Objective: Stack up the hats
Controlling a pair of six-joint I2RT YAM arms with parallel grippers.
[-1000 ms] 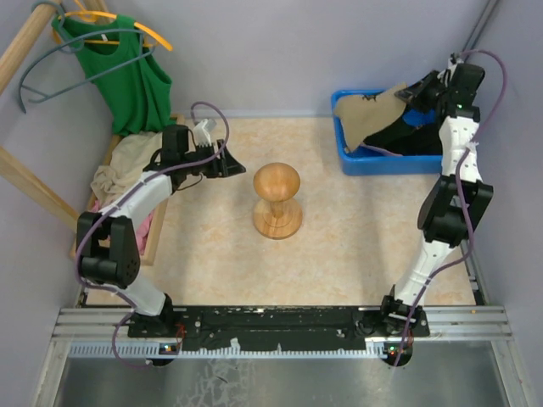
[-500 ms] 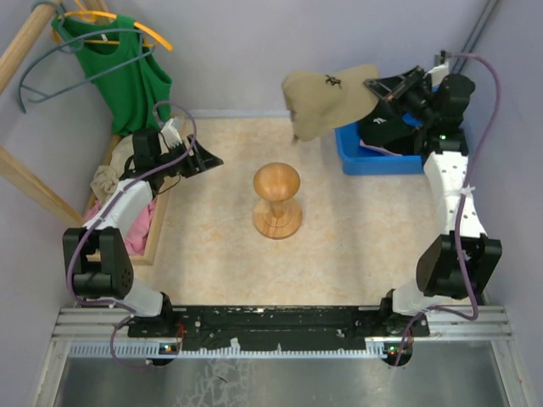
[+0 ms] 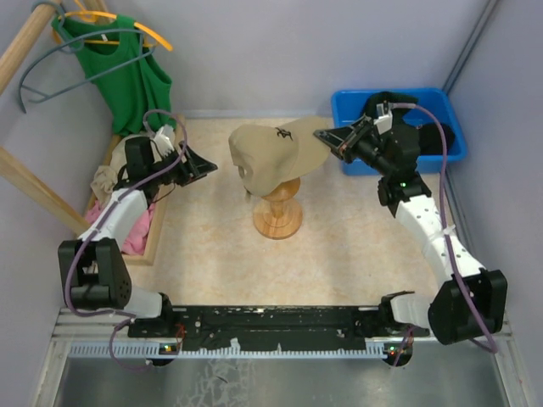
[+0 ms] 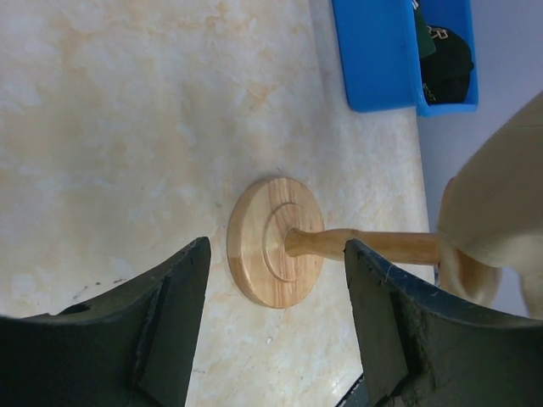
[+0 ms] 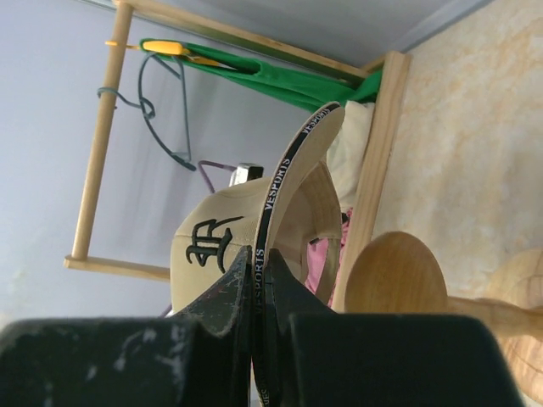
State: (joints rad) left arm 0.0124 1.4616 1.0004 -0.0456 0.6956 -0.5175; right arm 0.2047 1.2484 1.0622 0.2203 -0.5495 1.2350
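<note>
My right gripper is shut on the brim of the tan cap and holds it over the knob of the wooden stand. In the right wrist view my right gripper pinches the brim's black edge, with the cap's crown beyond and the knob to the right. Whether the cap touches the knob I cannot tell. My left gripper is open and empty, left of the stand. Dark caps lie in the blue bin. No pink cap shows.
The blue bin stands at the back right, partly behind my right arm. A wooden tray with pink and cream cloths lies at the left. A green top hangs on a rack at the back left.
My right arm has carried the tan cap from the blue bin leftward and up to above the stand. My left gripper has drawn back a little to the left.
</note>
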